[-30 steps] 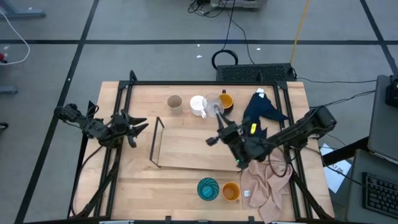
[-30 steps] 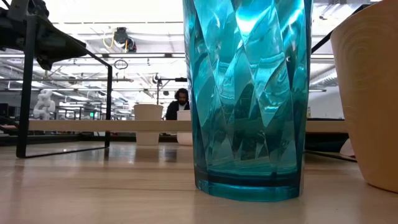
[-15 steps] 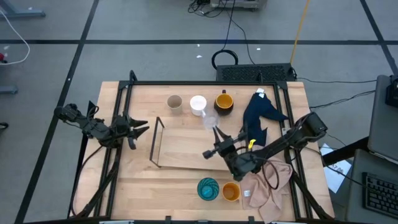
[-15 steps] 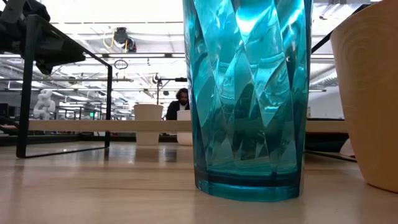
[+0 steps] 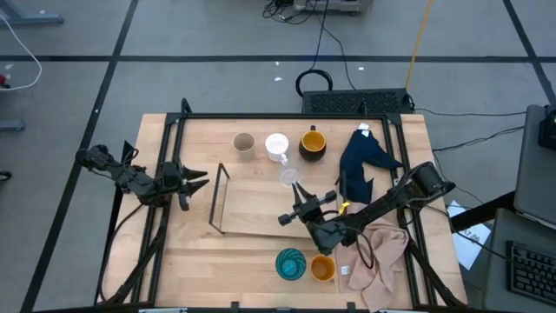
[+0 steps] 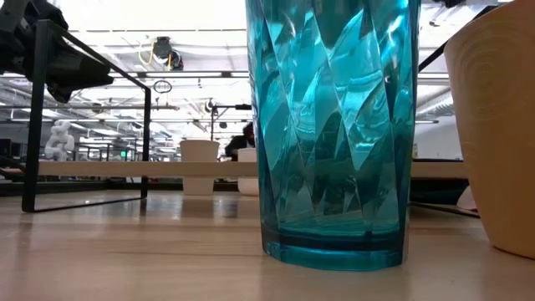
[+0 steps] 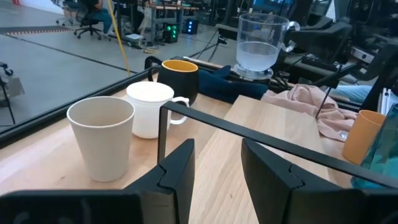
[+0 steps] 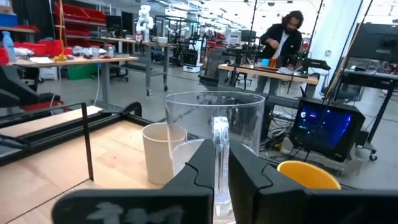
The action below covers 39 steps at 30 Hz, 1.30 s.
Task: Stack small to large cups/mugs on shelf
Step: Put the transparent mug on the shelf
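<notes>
While my right gripper [image 5: 289, 186] is pinching the handle of the clear glass [image 8: 214, 146], I am holding that glass raised above the far edge of the shelf [image 5: 261, 211], with the fingers [image 8: 202, 163] pressed together on the handle of the vessel. Seen from the left wrist, the glass [image 7: 257, 49] is hanging in the air over the shelf board, upright.

My left gripper [image 5: 193, 178] is waiting just beyond the shelf's left end, and its fingers [image 7: 180, 168] are standing spread with nothing between them, facing the black wire frame [image 7: 249, 138] of the shelf.

Behind the shelf, three vessels are standing in a row along the far side of the tabletop [image 5: 191, 252]: the beige-grey cup [image 5: 244, 143] farthest left, the white handled mug [image 5: 277, 146] beside it, and the dark mug with yellow inside [image 5: 312, 143] to their right.

In front of the shelf, near the table's front edge, the teal patterned cup [image 5: 290, 263] and the small orange cup [image 5: 322, 268] are standing just beside each other. To the right of the shelf, a dark blue cloth [image 5: 362, 161] and a pink cloth [image 5: 373, 256] are lying crumpled.
</notes>
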Tool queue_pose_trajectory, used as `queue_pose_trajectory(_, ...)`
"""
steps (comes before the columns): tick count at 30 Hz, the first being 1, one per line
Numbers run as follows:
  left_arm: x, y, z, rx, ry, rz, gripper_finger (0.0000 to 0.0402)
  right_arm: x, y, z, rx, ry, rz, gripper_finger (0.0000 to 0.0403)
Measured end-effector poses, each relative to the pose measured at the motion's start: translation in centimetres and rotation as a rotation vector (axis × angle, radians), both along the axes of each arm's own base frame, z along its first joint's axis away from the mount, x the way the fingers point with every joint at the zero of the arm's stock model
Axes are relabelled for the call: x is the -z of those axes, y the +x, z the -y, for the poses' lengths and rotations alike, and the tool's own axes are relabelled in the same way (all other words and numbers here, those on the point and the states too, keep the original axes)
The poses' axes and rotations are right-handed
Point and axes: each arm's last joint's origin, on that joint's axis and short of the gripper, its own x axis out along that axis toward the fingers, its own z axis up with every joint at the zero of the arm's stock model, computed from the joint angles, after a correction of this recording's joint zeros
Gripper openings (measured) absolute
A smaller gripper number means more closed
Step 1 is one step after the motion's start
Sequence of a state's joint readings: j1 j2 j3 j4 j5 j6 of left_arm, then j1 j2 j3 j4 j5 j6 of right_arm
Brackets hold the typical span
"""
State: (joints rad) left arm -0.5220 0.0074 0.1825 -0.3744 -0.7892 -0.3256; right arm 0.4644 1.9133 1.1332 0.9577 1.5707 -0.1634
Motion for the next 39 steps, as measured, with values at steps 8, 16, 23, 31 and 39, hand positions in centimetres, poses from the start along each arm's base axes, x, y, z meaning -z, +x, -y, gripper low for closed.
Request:
queue_pose_trajectory(8,0.0,0.0,0.0,-0.003,-0.015,0.004,0.0134,1.7,0.8,0.6,0.023,0.005,0.010,0.0009)
queue_pose_trajectory(16,0.1,0.0,0.0,0.000,-0.021,0.001,0.0134,2.3,1.6,1.9,-0.019,-0.004,-0.001,0.0009)
queue_pose_trajectory(23,0.3,0.0,0.0,-0.002,-0.026,-0.015,0.0134,2.3,2.7,2.9,-0.232,0.010,0.038,0.0009)
queue_pose_trajectory(31,0.6,-0.1,0.0,-0.006,-0.042,-0.035,0.0134,1.8,3.5,4.0,-0.388,0.008,0.070,0.0009)
queue_pose_trajectory(39,0.5,-0.1,0.0,-0.006,-0.044,-0.032,0.0134,0.9,3.3,4.2,-0.399,-0.037,0.028,0.0009)
